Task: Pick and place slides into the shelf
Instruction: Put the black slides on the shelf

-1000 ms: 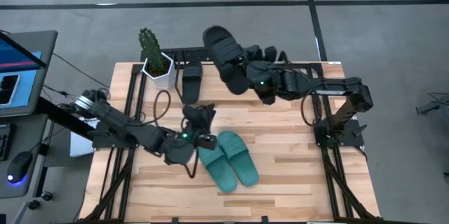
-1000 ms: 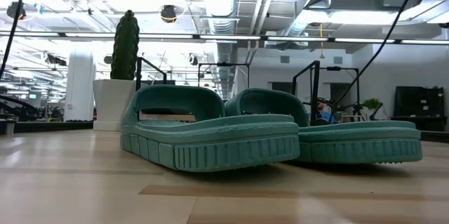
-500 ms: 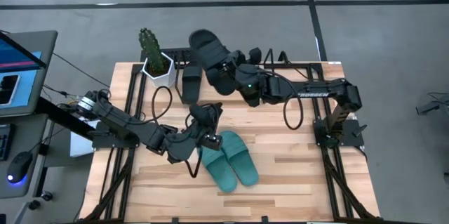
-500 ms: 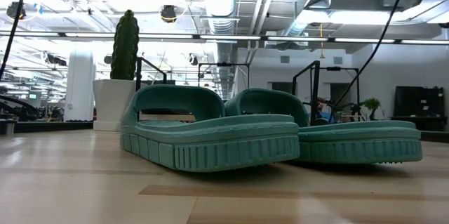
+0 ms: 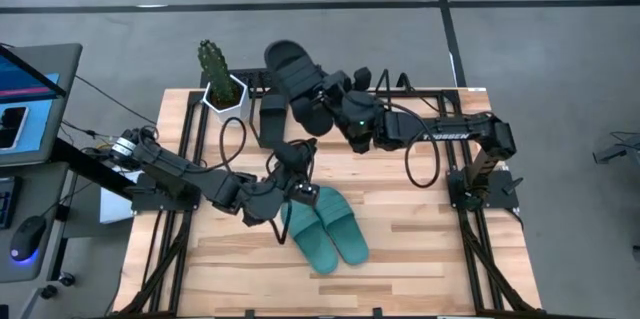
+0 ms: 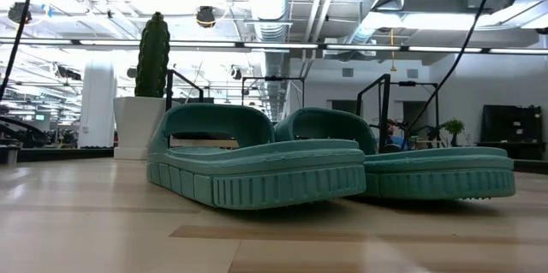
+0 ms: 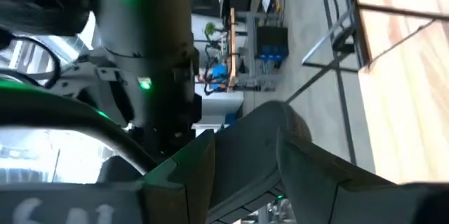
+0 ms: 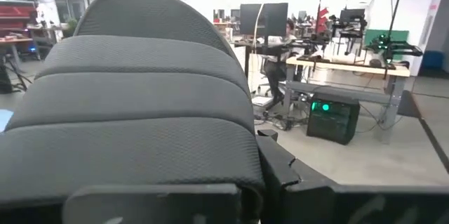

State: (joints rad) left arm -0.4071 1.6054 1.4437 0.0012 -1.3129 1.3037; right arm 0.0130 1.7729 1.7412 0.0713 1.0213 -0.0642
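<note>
My right gripper (image 5: 328, 99) is shut on a matte black slide (image 5: 290, 71) held in the air over the table's far edge; this slide fills the right wrist view (image 8: 140, 97). A second black slide (image 5: 272, 111) sits by the thin black shelf (image 5: 256, 81) at the far edge. Two teal slides (image 5: 325, 224) lie side by side, soles down, on the table's middle and also show in the low view (image 6: 257, 166). My left gripper (image 5: 297, 155) is open and empty, just beyond the teal slides on their far side, its fingers (image 7: 189, 175) apart. My right gripper holds the black slide by its side edge, near the middle of its length, pinched between its two fingers. The fingers come level from the table's right and lie along the slide. The slide is lifted clear and reaches out toward the far left. The gripper body hides the place of contact.
A white pot with a cactus (image 5: 224, 94) stands at the far left corner, close to the shelf. Cables (image 5: 232, 144) lie on the table near my left arm. Bare wood lies at the near and right parts of the table (image 5: 430, 249).
My right gripper has carried the black slide toward the table's left along the far edge, still lifted clear. My left gripper has moved toward the far edge and a little right, past the teal slides, which have stayed put.
</note>
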